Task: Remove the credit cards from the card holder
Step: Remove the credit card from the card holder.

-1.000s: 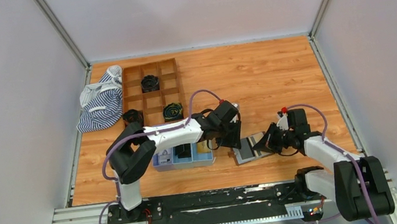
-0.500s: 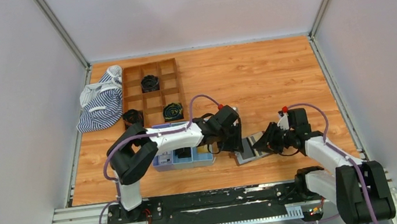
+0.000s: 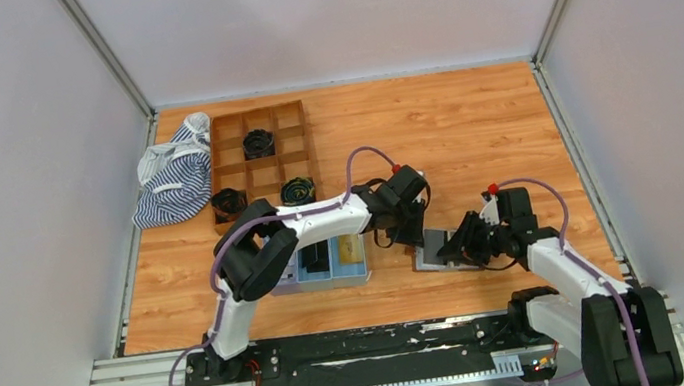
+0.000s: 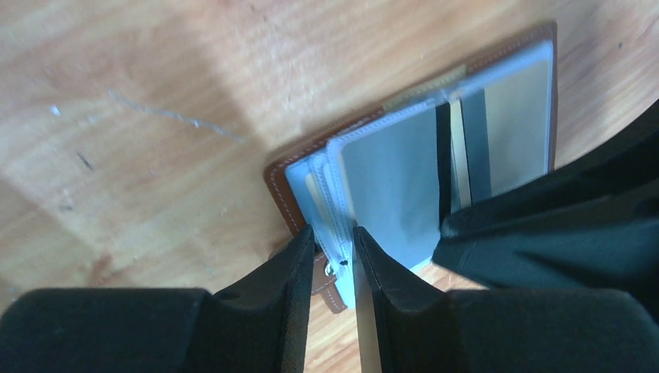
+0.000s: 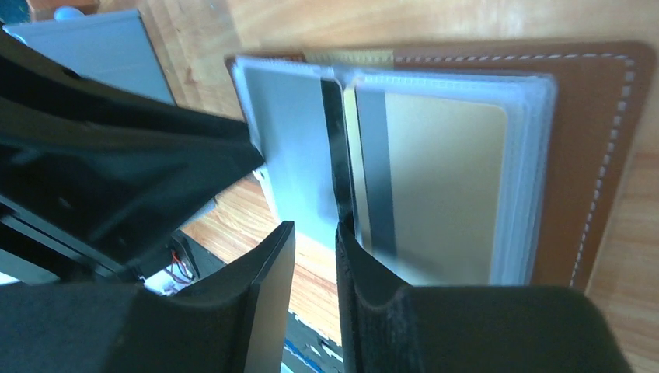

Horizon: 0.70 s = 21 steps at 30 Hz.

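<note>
the card holder (image 3: 433, 247) lies open on the tabletop (image 3: 471, 134), just right of the blue tray (image 3: 322, 283). its clear sleeves hold a gold card (image 5: 443, 186) with a dark stripe, and a grey panel (image 5: 284, 148) lies beside it. the left end effector (image 4: 332, 252) is clenched on the sleeves' edge. the right end effector (image 5: 314, 250) shows a narrow gap at the grey panel's edge; whether it grips, i cannot tell. the tray holds a dark item (image 3: 317, 257) in its middle compartment and a tan one (image 3: 351, 249) at right. further back, the wooden grid box (image 3: 265, 175) holds three black round pieces (image 3: 257, 143), with a striped cloth (image 3: 172, 182) against its left side.
</note>
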{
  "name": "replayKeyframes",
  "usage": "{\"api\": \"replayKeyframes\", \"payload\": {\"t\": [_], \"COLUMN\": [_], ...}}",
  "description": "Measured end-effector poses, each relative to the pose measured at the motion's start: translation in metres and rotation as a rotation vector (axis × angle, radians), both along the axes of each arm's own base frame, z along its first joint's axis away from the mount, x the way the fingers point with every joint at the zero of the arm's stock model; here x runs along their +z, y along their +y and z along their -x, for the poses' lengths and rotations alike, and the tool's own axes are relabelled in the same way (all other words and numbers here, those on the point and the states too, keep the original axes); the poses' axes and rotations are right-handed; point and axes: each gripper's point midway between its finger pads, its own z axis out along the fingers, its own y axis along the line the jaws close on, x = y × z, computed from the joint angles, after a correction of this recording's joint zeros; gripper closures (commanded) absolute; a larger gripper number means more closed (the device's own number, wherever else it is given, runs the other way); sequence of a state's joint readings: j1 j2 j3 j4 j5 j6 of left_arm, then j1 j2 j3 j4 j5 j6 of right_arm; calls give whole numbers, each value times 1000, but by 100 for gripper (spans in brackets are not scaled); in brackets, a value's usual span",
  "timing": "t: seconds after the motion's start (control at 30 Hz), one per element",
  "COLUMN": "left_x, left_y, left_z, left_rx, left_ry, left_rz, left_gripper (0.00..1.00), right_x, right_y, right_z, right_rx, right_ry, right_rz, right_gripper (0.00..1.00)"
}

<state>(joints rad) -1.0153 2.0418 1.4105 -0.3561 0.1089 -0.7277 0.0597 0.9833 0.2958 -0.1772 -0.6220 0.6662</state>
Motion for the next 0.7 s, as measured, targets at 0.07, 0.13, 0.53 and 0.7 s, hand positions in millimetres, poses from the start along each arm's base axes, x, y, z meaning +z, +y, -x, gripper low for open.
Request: {"api": "replayKeyframes", "payload": {"t": [0.07,0.13,0.53,0.7], "left_x": [1,2,14,32], "left_y": [-2,-3,3,9], "left_z": [-8,-14,-21,-13], "left_rx": [-11,-25,-77,-67], "left_ry": [-14,-27,-76,-81], "left_rz": [-7,-17,-54,-21], "left_gripper": [72,71,56,52], "right_x": [-4,-6,1,14], "right_y": [1,4,-4,-16], "right_z": [7,12,9,-13], "right_rx": [-3,-1,-29,-65], "right_ry": [16,21,-5,-62], "right_rz": [-15,-37,21,101], "right_gripper": [70,71,71,72]}}
